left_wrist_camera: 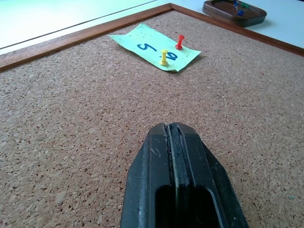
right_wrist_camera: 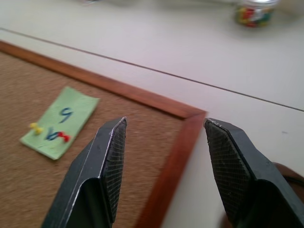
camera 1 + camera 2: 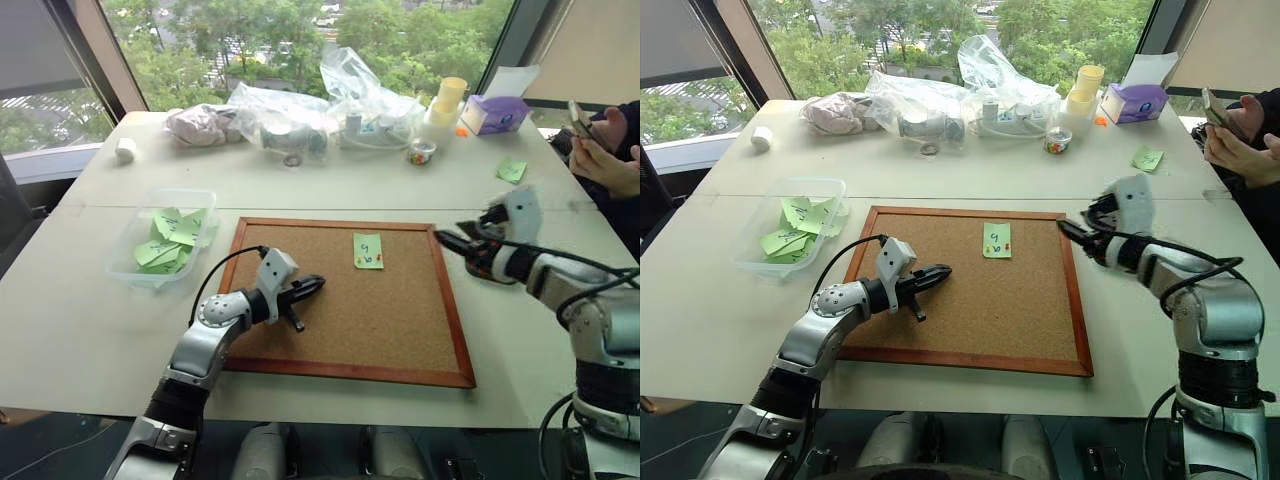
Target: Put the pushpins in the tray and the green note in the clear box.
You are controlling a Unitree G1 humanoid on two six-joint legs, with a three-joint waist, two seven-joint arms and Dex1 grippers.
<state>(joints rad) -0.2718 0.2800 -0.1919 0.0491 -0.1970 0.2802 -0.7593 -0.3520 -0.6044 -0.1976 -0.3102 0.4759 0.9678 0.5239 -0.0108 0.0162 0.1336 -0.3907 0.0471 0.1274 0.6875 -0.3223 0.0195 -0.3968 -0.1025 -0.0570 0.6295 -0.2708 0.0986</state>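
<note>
The green note (image 3: 367, 250) lies on the cork board (image 3: 300, 360), pinned by a yellow pushpin (image 1: 164, 57) and a red pushpin (image 1: 179, 42). My left gripper (image 3: 312, 286) is shut and empty, held low over the board's left half and pointing toward the note. At the board's right edge my right gripper (image 3: 442, 238) is open with nothing between its fingers, aimed toward the note. The small brown tray (image 1: 223, 10) sits just past the board's right frame with blue and green pins in it. The clear box (image 3: 135, 262) stands left of the board and holds several green notes.
Clear plastic bags (image 3: 300, 115), a small jar of pins (image 3: 421, 152), stacked cups (image 3: 447, 100) and a purple tissue box (image 3: 495, 113) line the far side. A loose green note (image 3: 511, 171) lies at the right. A person's hands (image 3: 605, 160) hold a phone at the right edge.
</note>
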